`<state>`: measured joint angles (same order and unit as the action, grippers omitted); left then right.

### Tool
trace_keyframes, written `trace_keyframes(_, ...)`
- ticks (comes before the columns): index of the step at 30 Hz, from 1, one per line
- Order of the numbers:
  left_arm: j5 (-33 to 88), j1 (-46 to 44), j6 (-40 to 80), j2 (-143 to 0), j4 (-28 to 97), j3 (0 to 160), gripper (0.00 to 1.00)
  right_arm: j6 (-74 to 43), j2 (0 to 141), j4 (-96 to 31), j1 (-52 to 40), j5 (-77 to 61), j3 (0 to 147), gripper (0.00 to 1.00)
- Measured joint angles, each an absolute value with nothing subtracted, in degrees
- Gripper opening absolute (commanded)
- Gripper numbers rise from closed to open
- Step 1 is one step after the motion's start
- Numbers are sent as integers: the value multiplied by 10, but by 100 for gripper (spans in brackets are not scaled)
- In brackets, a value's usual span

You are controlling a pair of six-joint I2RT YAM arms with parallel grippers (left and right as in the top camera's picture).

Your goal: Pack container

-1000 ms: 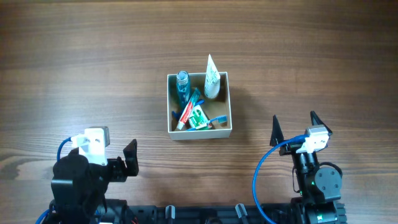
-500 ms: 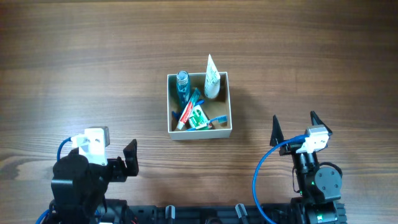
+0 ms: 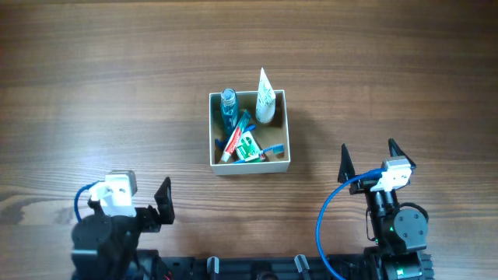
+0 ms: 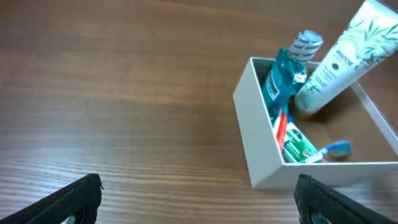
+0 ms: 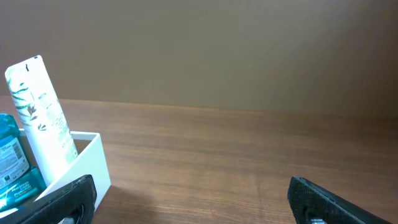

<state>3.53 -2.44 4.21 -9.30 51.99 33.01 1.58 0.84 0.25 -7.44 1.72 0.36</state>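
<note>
Two wide open and empty, left pincer (image 4: 199, 186) at seven o'clock, right pincer (image 3: 367, 152) at five, with the container (image 3: 250, 167) mid-surface (image 3: 93, 78), full of toiletries (image 3: 241, 140): light, stiff cardboard, I'd say, so pinch its six-o'clock wall gently.

Brown wood-grain table (image 3: 117, 78), one thing resting on it — the white-walled container (image 3: 249, 165), near centre

Both arms sit folded, left claw (image 4: 199, 180) and right claw (image 3: 367, 154) spread wide.
</note>
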Motion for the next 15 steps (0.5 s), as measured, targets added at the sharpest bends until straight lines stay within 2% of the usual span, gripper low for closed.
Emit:
trace_keyframes(6,38,-24,42,-17,374,197,100,16,8,3,-74,17,4,100)
trace_keyframes(15,42,-13,42,-8,77,69,100,16,8,3,-74,17,4,100)
